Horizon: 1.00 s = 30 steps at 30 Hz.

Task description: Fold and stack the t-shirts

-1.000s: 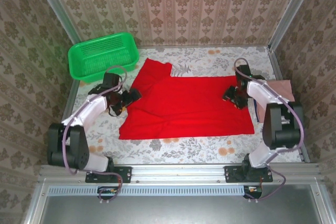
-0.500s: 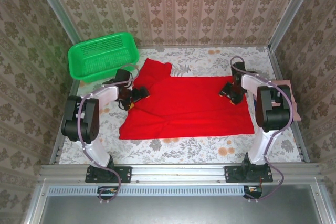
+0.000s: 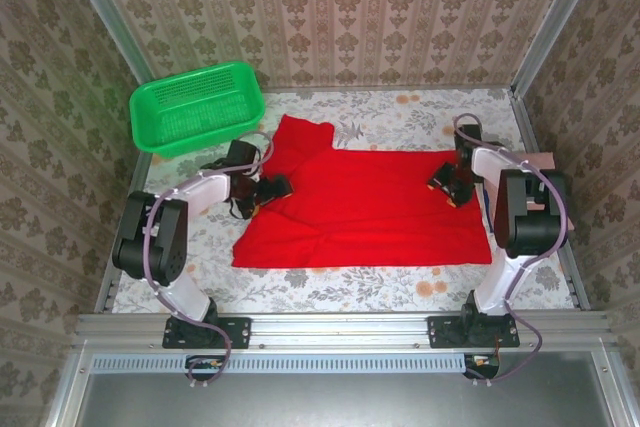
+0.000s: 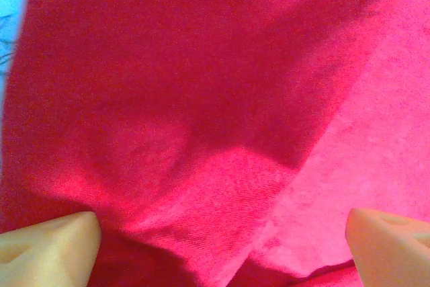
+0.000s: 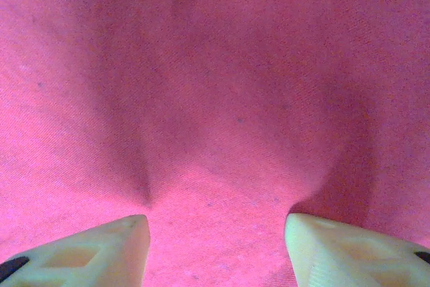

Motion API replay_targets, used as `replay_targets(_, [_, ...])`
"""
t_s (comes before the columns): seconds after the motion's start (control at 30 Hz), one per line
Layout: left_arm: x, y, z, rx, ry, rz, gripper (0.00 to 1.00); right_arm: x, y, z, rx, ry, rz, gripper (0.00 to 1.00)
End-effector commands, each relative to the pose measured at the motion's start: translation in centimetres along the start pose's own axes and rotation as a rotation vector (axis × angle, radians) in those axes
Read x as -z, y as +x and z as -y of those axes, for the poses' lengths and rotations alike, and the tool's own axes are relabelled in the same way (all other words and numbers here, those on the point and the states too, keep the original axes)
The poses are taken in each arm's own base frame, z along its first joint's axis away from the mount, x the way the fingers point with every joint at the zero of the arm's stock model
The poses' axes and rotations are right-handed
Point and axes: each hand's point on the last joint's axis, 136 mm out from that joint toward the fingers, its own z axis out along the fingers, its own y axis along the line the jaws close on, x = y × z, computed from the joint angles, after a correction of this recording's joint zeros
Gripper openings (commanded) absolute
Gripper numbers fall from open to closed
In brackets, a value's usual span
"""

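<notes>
The bright red t-shirt (image 3: pixel 365 212) lies spread flat across the middle of the table, one sleeve pointing to the back left. My left gripper (image 3: pixel 268 190) sits low on its left edge, jaws wide open. In the left wrist view its fingertips (image 4: pixel 50 247) straddle rumpled red cloth (image 4: pixel 215 132). My right gripper (image 3: pixel 447 182) rests on the shirt's right part, open. The right wrist view shows both fingertips (image 5: pixel 91 250) pressed onto smooth red fabric (image 5: pixel 215 99), which puckers beside them. A corner of the dusty pink t-shirt (image 3: pixel 541 158) peeks out behind the right arm.
A green mesh basket (image 3: pixel 197 107) stands at the back left corner. Patterned walls close in the table on three sides. A metal rail (image 3: pixel 340 325) carrying both arm bases runs along the near edge. Bare floral tabletop (image 3: pixel 400 107) shows behind the shirt.
My left gripper has slid right, onto the red shirt's left edge. The right gripper shifted a little and came down. The shirt's lower edge has moved slightly rightward.
</notes>
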Motion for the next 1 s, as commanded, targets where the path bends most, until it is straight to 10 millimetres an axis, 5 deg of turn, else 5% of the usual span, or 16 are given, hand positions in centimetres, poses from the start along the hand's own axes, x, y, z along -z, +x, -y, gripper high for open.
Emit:
replay_targets(0.0, [1.6,0.0,-1.3,0.025,-0.044,0.016,0.96,0.0,1.3,3.3,-0.009,0.113,-0.04,0.58])
replay_targets(0.17, [3.3,-3.1,-0.4,-0.003,-0.012,0.085,0.96,1.5,0.0,1.7,0.037,0.059,0.02,0.59])
replay_targets(0.37, [3.0,-8.0,1.2,-0.149,-0.034,0.12,0.89,3.6,-1.6,-1.4,0.118,-0.012,0.104,0.59])
replay_targets(0.7, [0.5,-14.8,3.9,-0.46,-0.095,0.089,0.6,4.1,-1.8,-3.7,0.163,-0.058,0.124,0.6])
replay_targets(0.97, [-2.3,-17.5,4.2,-0.536,-0.152,0.063,0.54,4.2,-1.8,-3.8,0.178,-0.062,0.126,0.6])
